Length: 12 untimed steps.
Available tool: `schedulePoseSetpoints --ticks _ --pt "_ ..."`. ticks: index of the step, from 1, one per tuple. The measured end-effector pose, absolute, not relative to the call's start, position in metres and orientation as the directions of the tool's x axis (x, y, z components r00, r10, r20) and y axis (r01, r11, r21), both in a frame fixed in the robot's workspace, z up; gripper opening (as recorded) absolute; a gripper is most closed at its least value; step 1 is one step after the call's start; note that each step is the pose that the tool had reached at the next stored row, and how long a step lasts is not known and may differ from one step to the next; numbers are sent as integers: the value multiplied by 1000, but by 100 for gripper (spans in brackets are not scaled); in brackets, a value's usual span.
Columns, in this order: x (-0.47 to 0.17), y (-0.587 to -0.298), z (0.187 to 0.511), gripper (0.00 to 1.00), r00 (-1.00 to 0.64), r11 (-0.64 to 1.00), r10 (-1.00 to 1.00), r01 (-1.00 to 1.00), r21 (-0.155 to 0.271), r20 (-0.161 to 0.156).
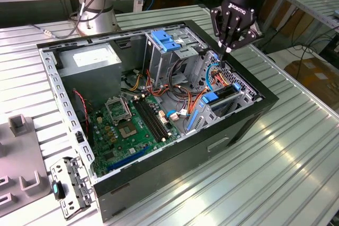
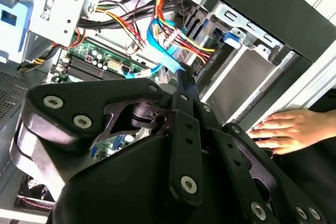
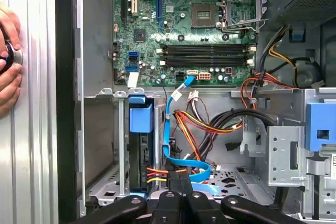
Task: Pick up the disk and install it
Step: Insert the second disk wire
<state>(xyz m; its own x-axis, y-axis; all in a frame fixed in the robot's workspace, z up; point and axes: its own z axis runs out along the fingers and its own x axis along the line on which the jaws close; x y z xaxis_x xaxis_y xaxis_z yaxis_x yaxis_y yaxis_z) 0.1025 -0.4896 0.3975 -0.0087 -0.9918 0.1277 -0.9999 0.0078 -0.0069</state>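
At the exterior view's left, a grey plastic fixture (image 1: 21, 152) lies on the ribbed metal table (image 1: 275, 173), and just beside it a loose metal bracket (image 1: 71, 183) rests against the corner of the open computer case (image 1: 175, 157). Inside the case, the power supply (image 1: 95, 56) sits at the far left corner and the green motherboard (image 1: 127, 125) lies flat on the floor of the box. Further right, a blue plastic bracket (image 1: 167, 41) tops the upper drive cage, and bundles of orange, yellow and blue cables (image 1: 212, 80) run across to the lower cage. The disk (image 3: 139, 156) stands on edge in a slot of that lower cage, near the case's front wall. In the first wrist view, its blue tab (image 3: 140, 118) shows above it and coloured wires reach its end. The robot's black hand (image 1: 226, 51) hangs over the right end of the case, just above those cables, with its fingertips drawn together into a point and the blue cable held between them. Both wrist views show the same pinched tips closed on the blue ribbon cable (image 3: 184, 161). A person's fingers (image 2: 289, 129) rest on the table outside the case.
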Motion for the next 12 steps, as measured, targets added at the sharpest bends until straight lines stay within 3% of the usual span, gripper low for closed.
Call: schedulePoseSetpoints --ticks 4,9,10,12 --pt "103 -484 393 11 -9 8 -989 -1000 -7 149" --pt "104 -482 388 30 -8 7 -983 -1000 -7 186" --pt "104 -481 388 30 -8 7 -979 -1000 -7 204" --pt "104 -481 389 30 -9 7 -978 -1000 -8 210"
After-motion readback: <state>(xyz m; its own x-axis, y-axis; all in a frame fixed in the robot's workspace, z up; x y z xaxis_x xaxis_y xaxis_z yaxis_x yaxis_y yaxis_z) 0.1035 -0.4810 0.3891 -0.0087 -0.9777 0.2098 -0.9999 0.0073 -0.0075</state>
